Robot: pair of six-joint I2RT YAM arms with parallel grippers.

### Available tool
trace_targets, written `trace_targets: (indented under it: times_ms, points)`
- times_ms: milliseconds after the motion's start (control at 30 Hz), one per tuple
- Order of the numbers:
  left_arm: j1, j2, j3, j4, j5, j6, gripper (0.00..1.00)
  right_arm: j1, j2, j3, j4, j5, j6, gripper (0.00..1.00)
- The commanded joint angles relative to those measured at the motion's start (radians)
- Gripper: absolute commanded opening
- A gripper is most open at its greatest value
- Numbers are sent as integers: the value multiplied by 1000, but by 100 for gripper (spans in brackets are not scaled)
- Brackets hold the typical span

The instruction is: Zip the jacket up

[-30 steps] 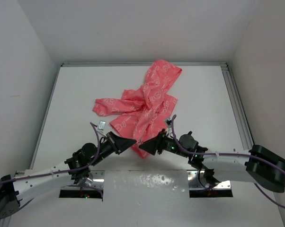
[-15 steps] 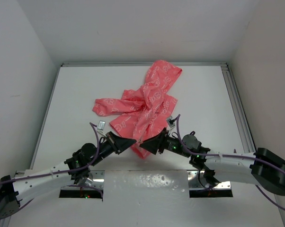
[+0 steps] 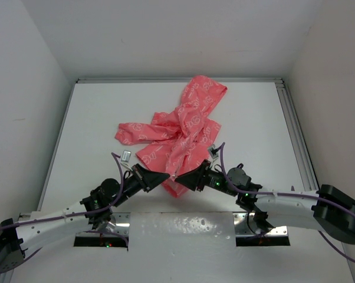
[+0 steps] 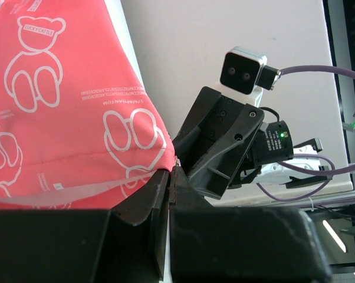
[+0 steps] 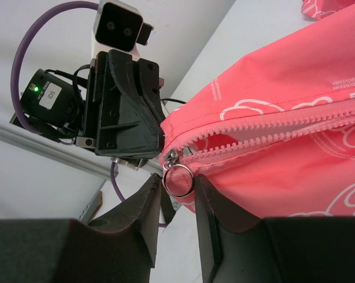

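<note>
right wrist: zipper ring (image 5: 178, 178) between right fingers (image 5: 136, 213); left fingers (image 4: 139, 206) pinch jacket (image 4: 59, 118).

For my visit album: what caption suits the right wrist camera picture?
The right gripper brackets the ring pull of the jacket zipper; the left gripper clamps its bottom edge.

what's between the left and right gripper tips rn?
The jacket's bottom corner: the zipper's end with its ring pull. The left gripper pinches it there; the ring sits between the right gripper's fingers. Clearest in the right wrist view.
</note>
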Motion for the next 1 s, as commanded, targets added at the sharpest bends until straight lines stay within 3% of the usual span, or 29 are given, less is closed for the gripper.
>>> trace_targets:
  times_ms: [0, 333, 667, 967]
  points:
    - [-2, 2, -231, 27, -1, 2, 0, 0, -25, 13, 75, -4, -6, 28]
    - [-2, 10, -242, 42, 2, -6, 0, 0, -28, 12, 75, 9, -12, 25]
    - [-2, 15, -240, 45, 3, -3, 0, 2, -60, 29, 9, 5, -29, 34]
    - [-2, 18, -242, 38, 3, -1, 0, 2, -65, 10, 35, 5, -14, 28]
